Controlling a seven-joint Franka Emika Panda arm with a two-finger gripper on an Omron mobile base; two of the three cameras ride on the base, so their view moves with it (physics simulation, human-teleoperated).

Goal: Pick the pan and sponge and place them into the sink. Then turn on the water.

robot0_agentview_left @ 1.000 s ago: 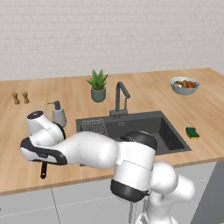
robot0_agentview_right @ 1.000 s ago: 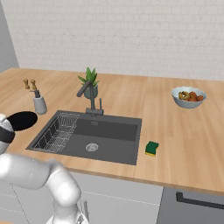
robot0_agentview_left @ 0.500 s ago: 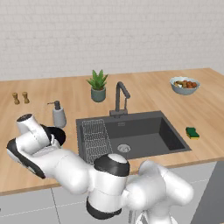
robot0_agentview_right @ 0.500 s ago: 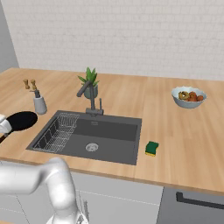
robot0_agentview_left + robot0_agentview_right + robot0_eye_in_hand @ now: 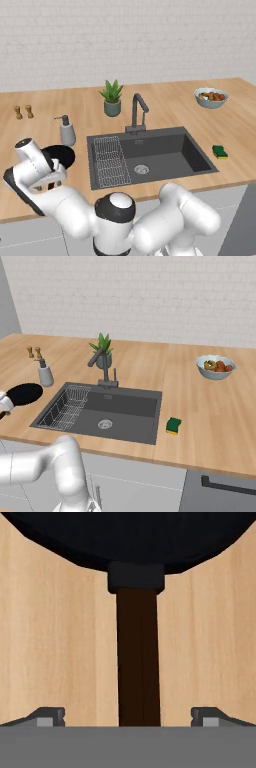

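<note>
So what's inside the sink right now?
Inside the sink you can see a wire rack on one side and a round metal drain. The basin's near wall hides a strip of the bottom.

Bright, even, shadowless rendered light; soft low-resolution blur throughout, darkest inside the sink (image 5: 165,155); no glare.

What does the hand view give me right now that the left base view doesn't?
Hand view: the pan's handle running straight down between the open hand's fingertips, one on each side, not touching it. Left base view: the sink, faucet, sponge right of the sink, soap dispenser, plant and bowl. Both: the black pan on the wooden counter.
</note>
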